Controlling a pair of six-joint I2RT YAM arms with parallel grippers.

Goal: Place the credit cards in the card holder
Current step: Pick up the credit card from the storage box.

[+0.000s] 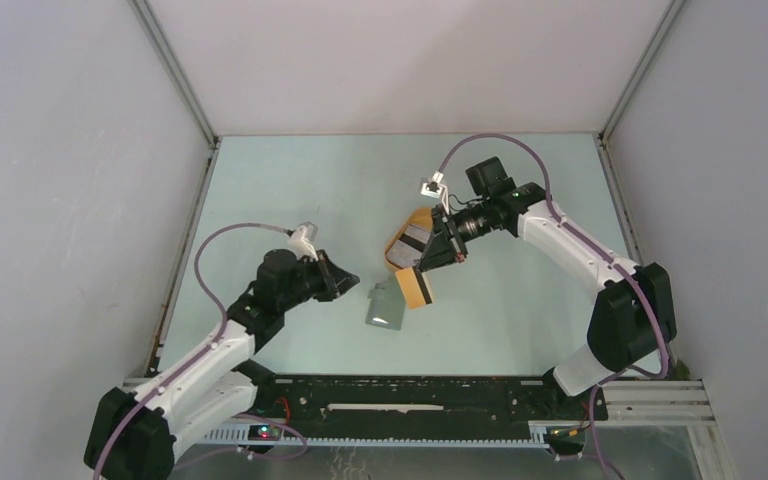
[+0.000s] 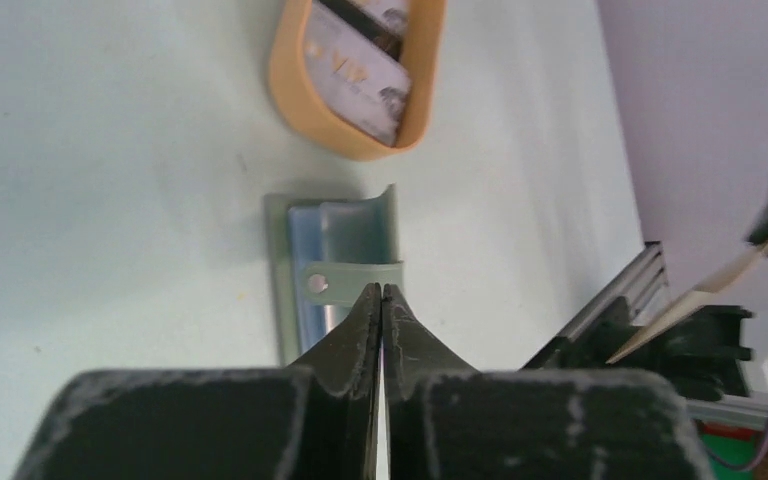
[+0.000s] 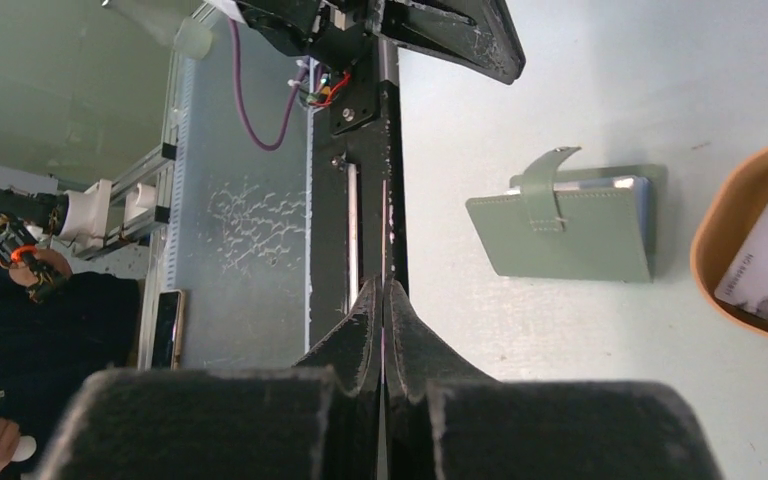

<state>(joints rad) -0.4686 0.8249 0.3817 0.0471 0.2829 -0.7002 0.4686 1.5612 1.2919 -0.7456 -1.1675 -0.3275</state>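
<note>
The grey-green card holder (image 1: 384,308) lies flat on the table, its snap tab (image 3: 548,185) curling upward. My right gripper (image 1: 428,262) hovers just beyond it, shut on a tan credit card (image 1: 419,289) with a dark stripe, which hangs over the holder's far right corner. That card shows edge-on in the left wrist view (image 2: 705,298). My left gripper (image 1: 352,281) is shut and empty, a little left of the holder, pointing at the tab (image 2: 345,277). More credit cards (image 2: 355,70) lie in the orange tray (image 2: 290,95).
The orange oval tray (image 1: 418,214) sits just behind the holder, under the right wrist. A black rail (image 1: 410,395) runs along the near table edge. Grey walls close in the left, right and back sides.
</note>
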